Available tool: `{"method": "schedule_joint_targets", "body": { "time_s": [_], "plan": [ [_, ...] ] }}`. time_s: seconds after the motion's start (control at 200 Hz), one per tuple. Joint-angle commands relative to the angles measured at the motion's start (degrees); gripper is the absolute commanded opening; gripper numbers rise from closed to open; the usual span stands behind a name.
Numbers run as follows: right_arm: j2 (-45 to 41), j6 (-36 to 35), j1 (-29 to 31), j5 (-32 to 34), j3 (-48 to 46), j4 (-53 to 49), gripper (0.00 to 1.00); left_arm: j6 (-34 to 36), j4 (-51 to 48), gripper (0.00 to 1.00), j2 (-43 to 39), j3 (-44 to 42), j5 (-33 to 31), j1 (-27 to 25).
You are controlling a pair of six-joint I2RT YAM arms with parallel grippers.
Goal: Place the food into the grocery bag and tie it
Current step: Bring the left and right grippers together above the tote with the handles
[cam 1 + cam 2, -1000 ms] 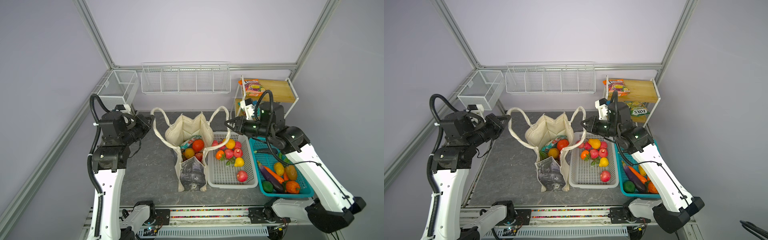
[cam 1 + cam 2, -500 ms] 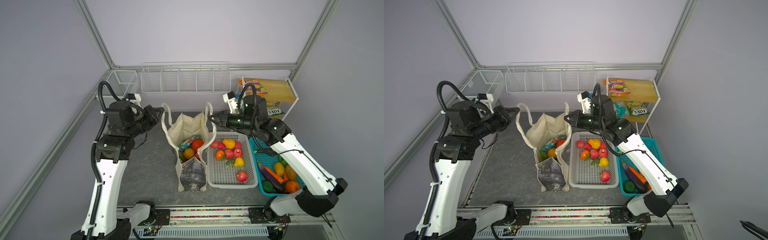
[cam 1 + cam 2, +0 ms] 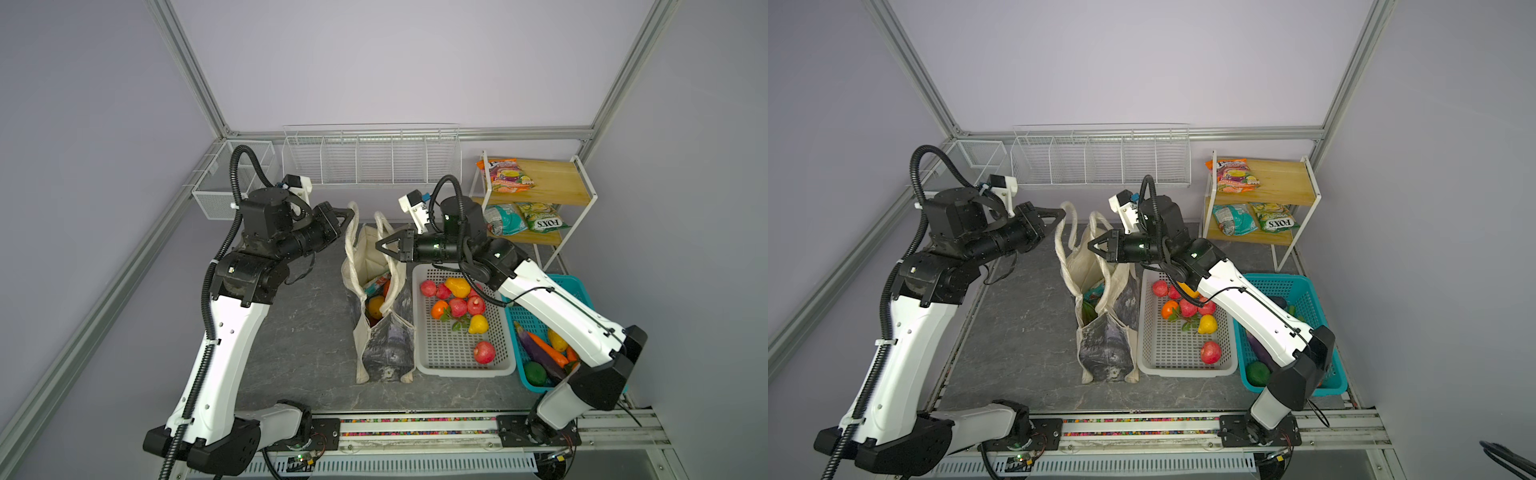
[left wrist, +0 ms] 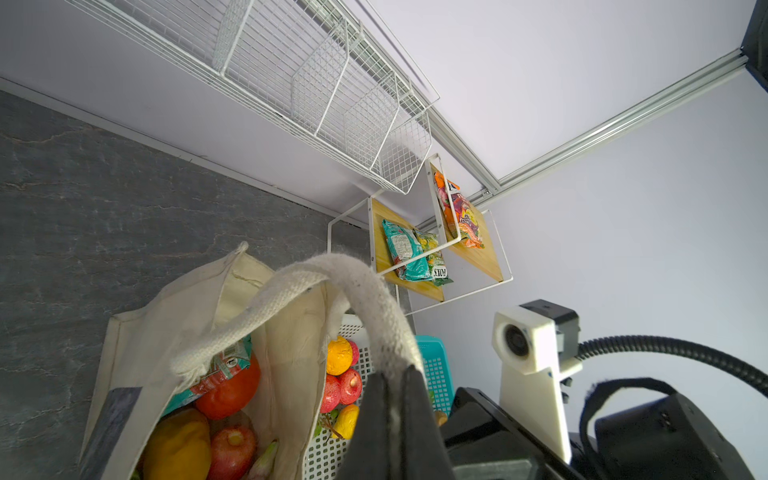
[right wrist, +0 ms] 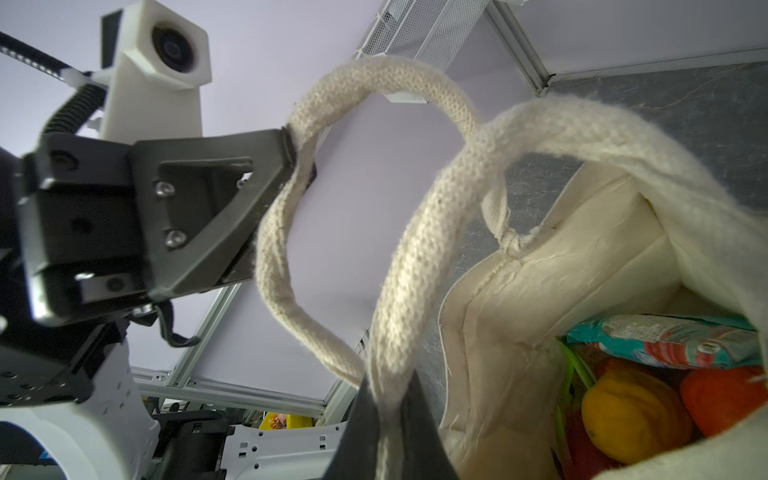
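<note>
Both level — left tool (image 3: 352, 212), right tool (image 3: 378, 245)

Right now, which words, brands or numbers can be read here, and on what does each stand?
"FOX'S": on the green and yellow packet on the lower shelf, upside down in both top views.
Too blurred to read: the print on the orange packet on the upper shelf.
Too small to read: the print on the teal packet beside the first, and on the teal snack packet in the grocery bag.
</note>
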Motion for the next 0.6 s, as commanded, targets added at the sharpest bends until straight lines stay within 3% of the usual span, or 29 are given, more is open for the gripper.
{"method": "schedule_joint_targets", "body": {
  "time_s": [0.0,0.32,0.595],
  "plan": [
    [1.85,-0.95,1.19,-3.15,0.96,4.24,0.07,1.20,3.35,0.00,0.16,2.35,-1.21,-0.95],
    [6.66,-2.88,1.91,-4.04,4.22,5.59,0.07,1.47,4.23,0.00,1.15,2.12,-1.44,-4.61],
    [9.03,0.61,0.21,-4.81,5.46,13.56,0.07,1.10,4.15,0.00,-0.15,-0.15,-0.54,-5.95]
  ]
}}
